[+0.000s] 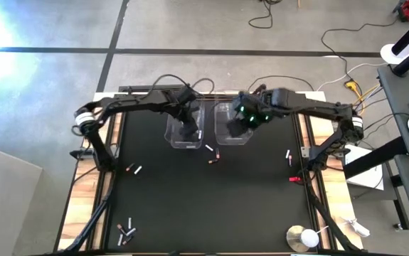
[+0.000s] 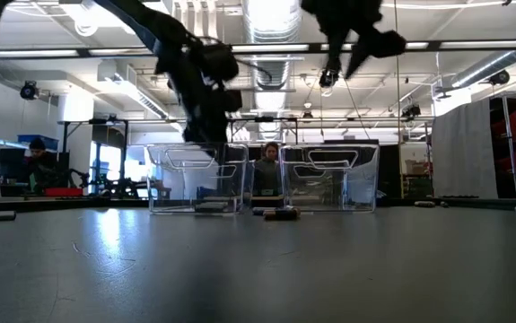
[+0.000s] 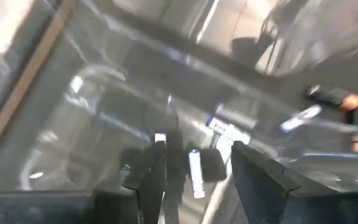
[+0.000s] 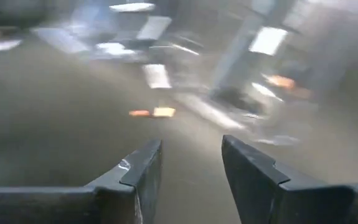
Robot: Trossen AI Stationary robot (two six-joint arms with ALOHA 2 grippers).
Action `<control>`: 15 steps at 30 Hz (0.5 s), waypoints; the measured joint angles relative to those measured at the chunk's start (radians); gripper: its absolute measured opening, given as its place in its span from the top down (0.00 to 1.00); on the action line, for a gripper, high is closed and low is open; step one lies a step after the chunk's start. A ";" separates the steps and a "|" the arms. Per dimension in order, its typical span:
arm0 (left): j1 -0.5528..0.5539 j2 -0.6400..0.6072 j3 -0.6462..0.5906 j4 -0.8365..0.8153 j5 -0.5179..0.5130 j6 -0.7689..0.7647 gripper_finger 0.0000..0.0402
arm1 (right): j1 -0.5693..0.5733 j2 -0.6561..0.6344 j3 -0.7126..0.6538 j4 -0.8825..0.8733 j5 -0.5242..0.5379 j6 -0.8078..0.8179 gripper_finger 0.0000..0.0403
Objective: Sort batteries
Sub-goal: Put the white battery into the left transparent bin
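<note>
Two clear plastic bins stand side by side at the mat's far edge, the left bin [image 1: 178, 134] and the right bin [image 1: 229, 131]. My left gripper [image 1: 188, 130] reaches down into the left bin, fingers open. In the left wrist view [image 3: 194, 149] a silvery battery [image 3: 195, 173] lies on the bin floor below the gap, with more silvery batteries [image 3: 228, 127] beyond. My right gripper [image 1: 249, 116] hovers open, high above the right bin [image 2: 329, 179], and holds nothing [image 4: 191, 146]. Loose batteries lie on the mat: a white one [image 1: 209, 148], a dark one [image 1: 215, 160], and others [image 1: 134, 169] [image 1: 288, 154] [image 1: 126, 229].
A red clip-like piece [image 1: 294, 179] lies near the mat's right edge. A round white-topped disc [image 1: 304, 237] sits at the near right corner. Three batteries [image 2: 280, 213] lie just in front of the bins. Wooden table edges [image 1: 83, 199] flank the black mat. A person [image 2: 269, 170] shows behind the bins.
</note>
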State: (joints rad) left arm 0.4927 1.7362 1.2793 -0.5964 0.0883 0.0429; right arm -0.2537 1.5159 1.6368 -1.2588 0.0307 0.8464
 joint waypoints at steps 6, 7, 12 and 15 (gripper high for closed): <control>0.000 -0.167 0.000 0.016 0.000 0.000 0.58 | -0.230 0.003 -0.073 0.016 0.052 -0.063 0.69; 0.000 -0.195 0.001 0.017 0.000 0.000 0.58 | -0.263 0.005 -0.093 0.039 0.052 -0.077 0.70; 0.000 -0.316 0.001 0.009 0.001 0.002 0.57 | -0.403 0.009 -0.210 0.103 0.075 -0.101 0.74; 0.000 -0.385 -0.016 0.005 0.001 0.003 0.57 | -0.420 -0.011 -0.284 0.092 0.098 -0.118 0.74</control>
State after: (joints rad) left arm 0.4927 1.3511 1.2630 -0.5913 0.0896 0.0463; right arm -0.6739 1.5054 1.3529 -1.1668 0.1285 0.7283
